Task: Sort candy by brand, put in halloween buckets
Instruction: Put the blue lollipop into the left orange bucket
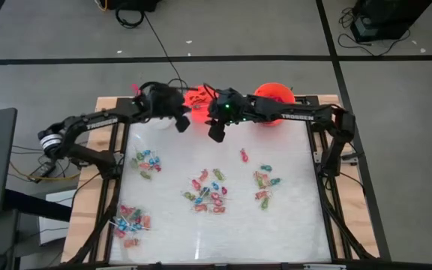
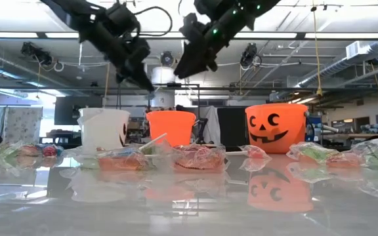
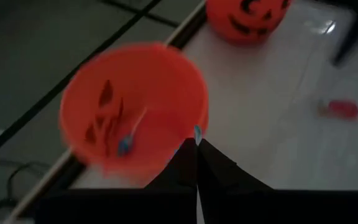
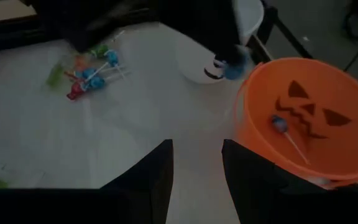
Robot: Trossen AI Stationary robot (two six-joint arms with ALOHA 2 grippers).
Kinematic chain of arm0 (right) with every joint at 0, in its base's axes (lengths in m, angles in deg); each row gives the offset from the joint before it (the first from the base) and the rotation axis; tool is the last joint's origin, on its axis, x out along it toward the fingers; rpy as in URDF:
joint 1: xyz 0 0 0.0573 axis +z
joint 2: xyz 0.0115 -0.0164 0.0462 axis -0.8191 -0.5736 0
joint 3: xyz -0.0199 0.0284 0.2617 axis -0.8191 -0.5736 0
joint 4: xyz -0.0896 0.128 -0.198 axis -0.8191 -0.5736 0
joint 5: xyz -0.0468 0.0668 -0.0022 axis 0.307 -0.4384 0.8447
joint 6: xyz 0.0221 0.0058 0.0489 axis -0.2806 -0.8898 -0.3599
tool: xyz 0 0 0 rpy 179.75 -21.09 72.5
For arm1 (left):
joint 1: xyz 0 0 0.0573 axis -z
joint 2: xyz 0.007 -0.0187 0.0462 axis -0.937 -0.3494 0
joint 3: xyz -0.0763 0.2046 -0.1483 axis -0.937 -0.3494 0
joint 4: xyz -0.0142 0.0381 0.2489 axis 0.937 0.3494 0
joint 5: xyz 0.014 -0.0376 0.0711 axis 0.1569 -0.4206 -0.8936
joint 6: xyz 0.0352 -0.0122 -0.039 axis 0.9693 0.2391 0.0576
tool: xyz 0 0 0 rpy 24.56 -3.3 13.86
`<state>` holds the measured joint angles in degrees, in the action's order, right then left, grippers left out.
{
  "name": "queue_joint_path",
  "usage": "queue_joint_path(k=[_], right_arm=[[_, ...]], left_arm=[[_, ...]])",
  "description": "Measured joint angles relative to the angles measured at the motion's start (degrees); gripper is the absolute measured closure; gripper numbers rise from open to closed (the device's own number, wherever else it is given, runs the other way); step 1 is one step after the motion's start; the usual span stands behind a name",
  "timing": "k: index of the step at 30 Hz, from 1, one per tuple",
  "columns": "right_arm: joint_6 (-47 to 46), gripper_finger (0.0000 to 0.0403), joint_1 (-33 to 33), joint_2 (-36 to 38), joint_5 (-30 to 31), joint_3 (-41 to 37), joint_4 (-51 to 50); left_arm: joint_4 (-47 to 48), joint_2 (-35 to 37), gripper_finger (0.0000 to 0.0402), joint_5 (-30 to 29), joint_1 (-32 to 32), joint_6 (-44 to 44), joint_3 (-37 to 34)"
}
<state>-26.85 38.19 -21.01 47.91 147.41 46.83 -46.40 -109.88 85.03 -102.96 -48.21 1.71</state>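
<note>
Left hand (image 3: 196, 146) closed on a blue candy (image 3: 197, 132) at the rim of the small orange bucket (image 3: 135, 106); a blue lollipop (image 4: 279, 124) lies inside. Right hand (image 4: 196, 163) open, empty, beside it. Remaining candy (image 1: 210, 189) in piles on desk (image 1: 291, 225).

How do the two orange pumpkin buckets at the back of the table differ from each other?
In the low view, the right orange bucket looks bigger than the middle orange bucket. The right one shows its black pumpkin face to that camera; the middle one shows it a plain orange side. The middle bucket holds a blue lollipop; what the right bucket holds cannot be seen. Both are round, orange, upright and open-topped.
</note>
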Motion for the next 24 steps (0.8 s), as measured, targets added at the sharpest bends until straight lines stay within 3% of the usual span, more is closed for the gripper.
queue_joint_path(k=[5,11,19,24], right_arm=[[-0.9,0.0253,0.1,2.7,5.0,-0.1,-4.1],[-5.3,0.0253,-1.4,7.2,7.8,-9.2,-1.0],[-11.5,0.0253,-2.2,13.2,5.7,-28.2,18.1],[-12.4,0.0253,-2.2,13.8,2.2,-33.6,26.0]], left_arm=[[-0.2,-7.8,0.0399,2.6,-2.3,1.6,6.4],[3.4,-15.8,0.0397,3.2,-4.1,3.1,15.7],[4.9,-19.2,0.0359,1.8,-4.9,6.0,20.2],[10.4,-19.0,0.0315,-0.1,-4.9,6.4,22.7]])
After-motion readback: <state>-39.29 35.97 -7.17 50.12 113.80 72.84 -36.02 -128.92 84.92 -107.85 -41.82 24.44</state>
